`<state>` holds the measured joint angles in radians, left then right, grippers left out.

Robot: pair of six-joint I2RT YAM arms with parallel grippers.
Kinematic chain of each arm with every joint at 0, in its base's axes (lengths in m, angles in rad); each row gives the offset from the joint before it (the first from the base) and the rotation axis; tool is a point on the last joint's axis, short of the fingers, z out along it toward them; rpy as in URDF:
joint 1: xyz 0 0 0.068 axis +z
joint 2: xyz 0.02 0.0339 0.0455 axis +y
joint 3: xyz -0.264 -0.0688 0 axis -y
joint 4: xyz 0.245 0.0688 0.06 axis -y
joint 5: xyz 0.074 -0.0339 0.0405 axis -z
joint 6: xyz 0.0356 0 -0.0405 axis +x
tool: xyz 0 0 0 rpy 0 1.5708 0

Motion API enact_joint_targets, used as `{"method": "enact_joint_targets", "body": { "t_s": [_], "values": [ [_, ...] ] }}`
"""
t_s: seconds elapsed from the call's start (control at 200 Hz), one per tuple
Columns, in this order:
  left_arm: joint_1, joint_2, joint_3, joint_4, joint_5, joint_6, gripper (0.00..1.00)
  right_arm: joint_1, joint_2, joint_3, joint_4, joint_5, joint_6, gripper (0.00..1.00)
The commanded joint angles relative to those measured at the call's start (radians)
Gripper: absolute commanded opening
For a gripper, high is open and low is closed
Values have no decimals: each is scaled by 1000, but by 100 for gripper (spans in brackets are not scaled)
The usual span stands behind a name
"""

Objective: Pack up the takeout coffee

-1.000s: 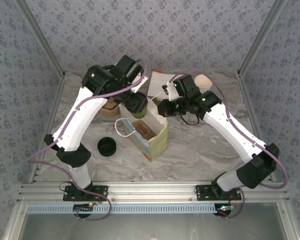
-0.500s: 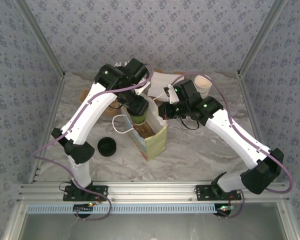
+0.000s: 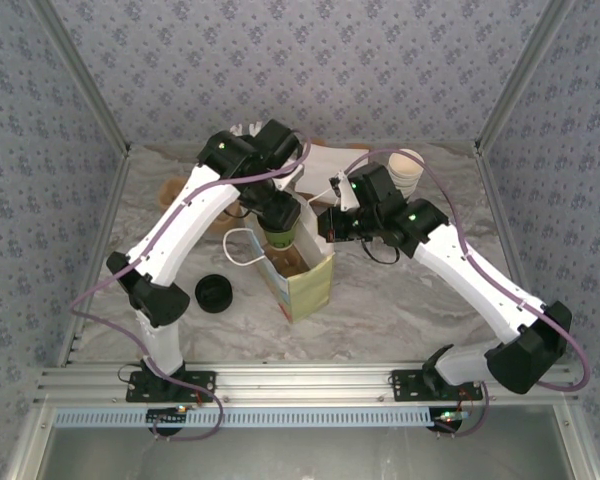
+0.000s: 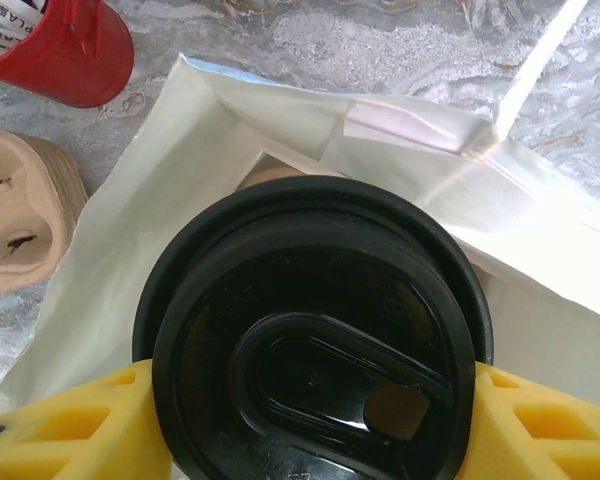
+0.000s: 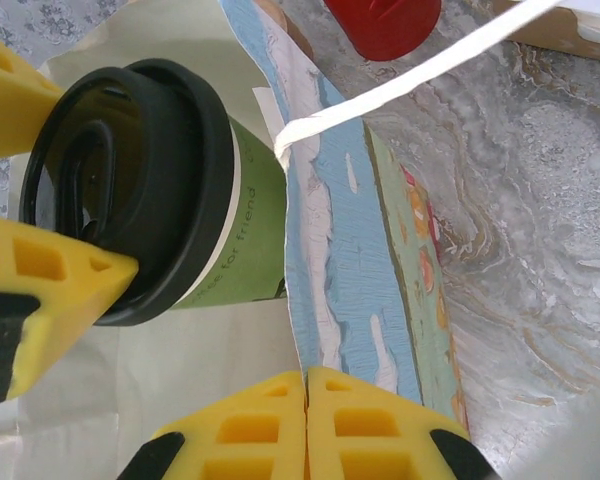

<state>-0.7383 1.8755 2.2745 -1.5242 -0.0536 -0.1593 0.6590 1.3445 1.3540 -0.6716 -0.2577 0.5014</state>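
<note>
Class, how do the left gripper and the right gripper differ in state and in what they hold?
The left gripper has its fingers apart, the right gripper has them pressed together. The left gripper clasps the takeout coffee by its black lid; the right gripper pinches the paper bag wall. Both have yellow fingers.

Both arms wear smooth white shells on their long links, the left arm [image 3: 177, 225] and the right arm [image 3: 470, 280] alike, with chunky black housings at every joint. A thin purple cable loops loosely along each one. Small green lights glow on the right arm's black wrist. Each arm stands on a black base plate. The jaws of the left gripper [image 4: 310, 430] and the right gripper [image 5: 307, 410] are bright yellow plastic, moulded with rectangular pockets.
</note>
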Motion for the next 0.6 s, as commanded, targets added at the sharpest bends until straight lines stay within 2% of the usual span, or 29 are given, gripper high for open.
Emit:
{"method": "enact_joint_targets", "body": {
  "t_s": [0.0, 0.395, 0.525, 0.595],
  "values": [
    [18, 13, -11, 13, -18, -14, 52, 10, -27, -10, 12, -3, 14, 1],
    [23, 36, -82, 78, -33, -72, 53, 37, -91, -75, 61, 32, 81, 1],
    [25, 49, -87, 102, -23, -131, 53, 69, -110, -119, 116, 95, 170, 1],
    [23, 57, -83, 102, -26, -163, 53, 95, -125, -146, 134, 177, 233, 2]
  ]
}}
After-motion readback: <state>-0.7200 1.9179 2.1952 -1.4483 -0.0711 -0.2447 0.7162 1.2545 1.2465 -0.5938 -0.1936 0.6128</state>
